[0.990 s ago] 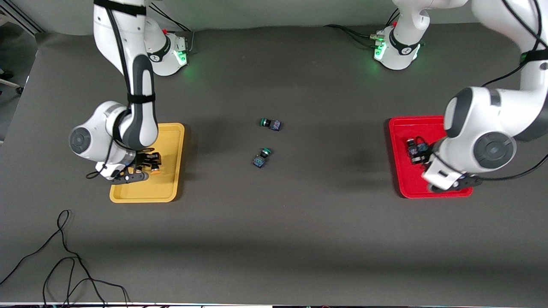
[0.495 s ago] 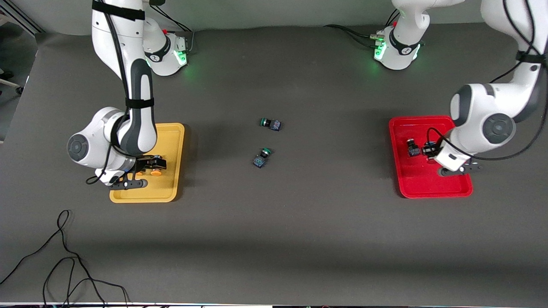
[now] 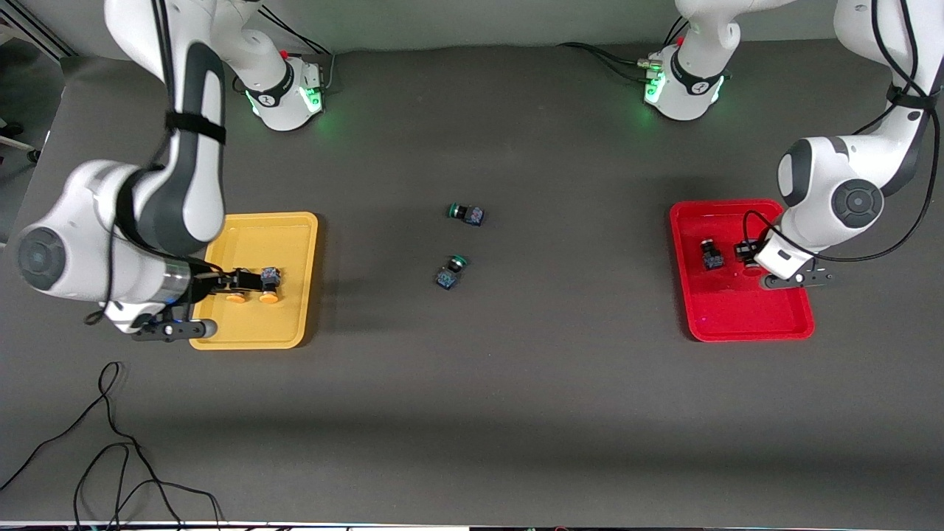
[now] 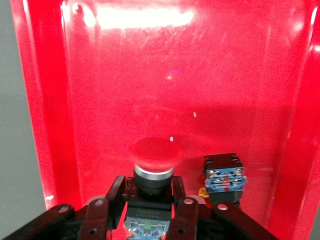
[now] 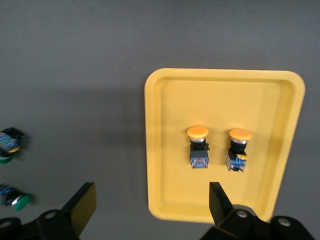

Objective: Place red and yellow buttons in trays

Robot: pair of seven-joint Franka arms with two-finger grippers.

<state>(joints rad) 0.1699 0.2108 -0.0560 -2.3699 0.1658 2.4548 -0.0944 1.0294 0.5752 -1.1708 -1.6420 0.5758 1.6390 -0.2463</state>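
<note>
The left gripper has its jaws clamped on the dark body of a red-capped button, whose round cap points out ahead of the fingertips over the floor of the red tray; in the front view this gripper sits low in that tray, toward the left arm's end of the surface. A second red button lies just beside the held one on the tray floor, apart from the jaws; the front view shows it beside the gripper, toward the middle of the surface. The right gripper hangs with its jaws spread wide and holding nothing, raised above the near edge of the yellow tray. In that tray two orange-yellow-capped buttons lie side by side, close but not touching, caps pointing the same way. The front view shows the yellow tray toward the right arm's end of the surface, with the two buttons in its middle and the right arm's wrist over the tray's outer edge. Near the middle of the dark grey surface lie two green-capped buttons, one farther from the front camera than the other, well apart from both trays. A loose black cable curls on the surface nearest the camera at the right arm's end.
</note>
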